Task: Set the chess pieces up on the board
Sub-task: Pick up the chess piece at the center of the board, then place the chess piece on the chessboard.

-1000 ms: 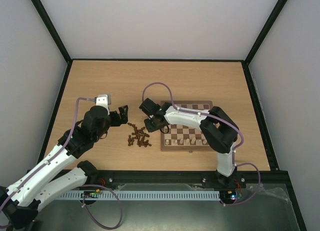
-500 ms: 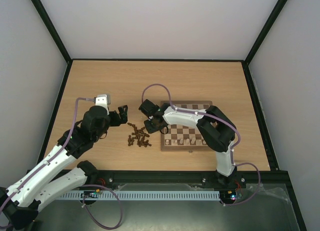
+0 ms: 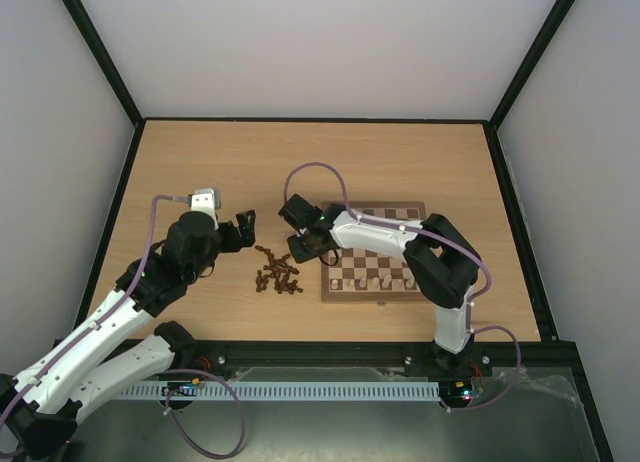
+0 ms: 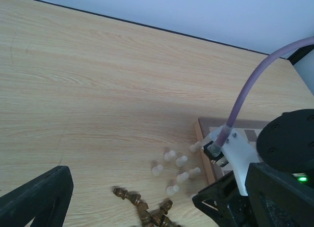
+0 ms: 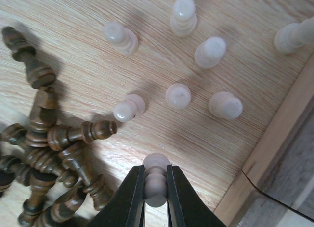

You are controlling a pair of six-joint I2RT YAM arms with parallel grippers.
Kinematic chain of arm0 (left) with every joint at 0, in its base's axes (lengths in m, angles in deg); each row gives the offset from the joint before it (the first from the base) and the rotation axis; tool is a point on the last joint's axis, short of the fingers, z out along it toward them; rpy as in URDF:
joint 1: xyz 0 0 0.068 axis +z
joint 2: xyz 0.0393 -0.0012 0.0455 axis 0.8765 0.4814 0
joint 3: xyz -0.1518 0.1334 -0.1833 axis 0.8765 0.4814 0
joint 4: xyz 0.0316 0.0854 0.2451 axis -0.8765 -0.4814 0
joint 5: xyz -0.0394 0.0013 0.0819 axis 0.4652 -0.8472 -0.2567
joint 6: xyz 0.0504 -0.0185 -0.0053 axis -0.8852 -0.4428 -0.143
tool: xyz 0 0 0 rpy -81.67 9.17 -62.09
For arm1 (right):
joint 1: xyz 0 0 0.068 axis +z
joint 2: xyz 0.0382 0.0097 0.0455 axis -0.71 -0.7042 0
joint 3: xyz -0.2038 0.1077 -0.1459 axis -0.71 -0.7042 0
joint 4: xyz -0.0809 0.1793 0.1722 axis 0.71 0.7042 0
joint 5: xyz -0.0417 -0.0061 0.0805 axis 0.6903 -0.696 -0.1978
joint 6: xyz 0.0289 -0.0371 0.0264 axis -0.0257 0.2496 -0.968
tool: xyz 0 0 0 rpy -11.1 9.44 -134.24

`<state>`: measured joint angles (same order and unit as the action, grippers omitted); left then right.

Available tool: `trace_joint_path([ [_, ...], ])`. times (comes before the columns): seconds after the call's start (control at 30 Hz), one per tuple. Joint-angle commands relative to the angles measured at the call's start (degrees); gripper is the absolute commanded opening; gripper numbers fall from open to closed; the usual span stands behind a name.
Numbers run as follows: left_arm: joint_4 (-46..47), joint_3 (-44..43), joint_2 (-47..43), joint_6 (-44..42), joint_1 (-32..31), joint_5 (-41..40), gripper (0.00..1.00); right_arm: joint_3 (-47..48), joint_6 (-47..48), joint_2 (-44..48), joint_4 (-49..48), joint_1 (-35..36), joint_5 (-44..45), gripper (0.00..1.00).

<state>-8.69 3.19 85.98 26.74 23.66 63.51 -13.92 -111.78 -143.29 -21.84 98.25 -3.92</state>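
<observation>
It looked like a robotics lab cell — a pale wooden bench (image 3: 200, 162) boxed in by blank white panels (image 3: 320, 42) and black frame bars (image 3: 100, 54), a left arm (image 3: 100, 327) and right arm (image 3: 380, 237) bolted at its near edge, beside a slotted cable duct (image 3: 320, 391).

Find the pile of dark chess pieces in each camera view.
Top external: dark pile, centre, just left of the board.
Left wrist: bottom edge, centre.
Right wrist: lower left.
Shared landmark: the board's wooden frame, right of the pile everywhere.
</observation>
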Motion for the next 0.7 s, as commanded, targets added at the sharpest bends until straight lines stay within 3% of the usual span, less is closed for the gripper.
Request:
trace_joint_path([
  [0.0, 0.7, 0.6, 0.4, -0.4, 0.5, 0.4, 0.99, -0.7, 0.5, 4.4, 1.2, 0.6, 0.2, 0.09],
  [0.67, 0.3, 0.1, 0.1, -0.2, 0.5, 1.0, 0.99, -7.6, -2.7, 17.0, 7.9, 0.6, 5.0, 0.09],
])
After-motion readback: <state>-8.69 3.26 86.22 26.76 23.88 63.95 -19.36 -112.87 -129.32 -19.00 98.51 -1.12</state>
